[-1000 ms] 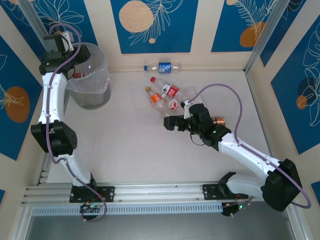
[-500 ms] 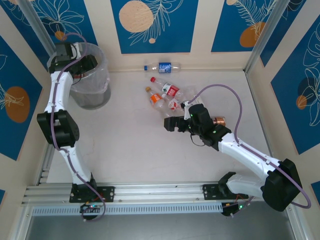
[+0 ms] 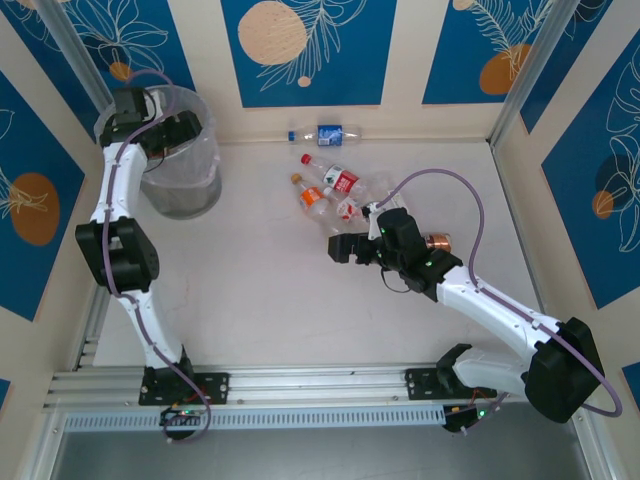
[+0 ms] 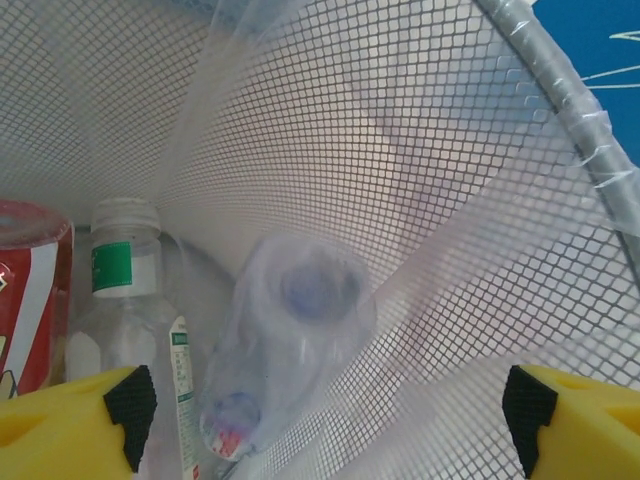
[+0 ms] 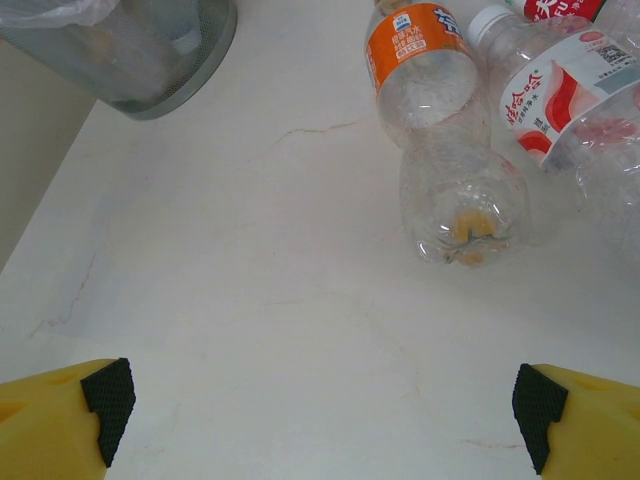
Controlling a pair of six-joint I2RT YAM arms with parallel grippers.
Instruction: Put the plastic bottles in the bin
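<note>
My left gripper (image 3: 176, 128) hangs over the mouth of the bin (image 3: 190, 196), a grey mesh basket lined with a clear bag. In the left wrist view the left gripper (image 4: 325, 420) is open, and a clear bottle (image 4: 290, 350) lies loose and blurred below it against the mesh wall (image 4: 430, 150). Beside it stand a white-capped bottle with a green label (image 4: 120, 290) and a red-labelled one (image 4: 30, 290). My right gripper (image 3: 345, 246) is open well above the table, short of the orange-labelled bottle (image 5: 430, 120) and a red-and-white labelled bottle (image 5: 560, 90).
More bottles lie in a loose cluster (image 3: 335, 190) mid-table, and a blue-labelled one (image 3: 325, 133) lies by the back wall. A copper-coloured object (image 3: 437, 241) sits behind my right wrist. Panel walls close in the table on three sides.
My left arm moved lower over the bin, and its jaws opened. A bottle now lies free inside the bin. The right arm has not moved.
</note>
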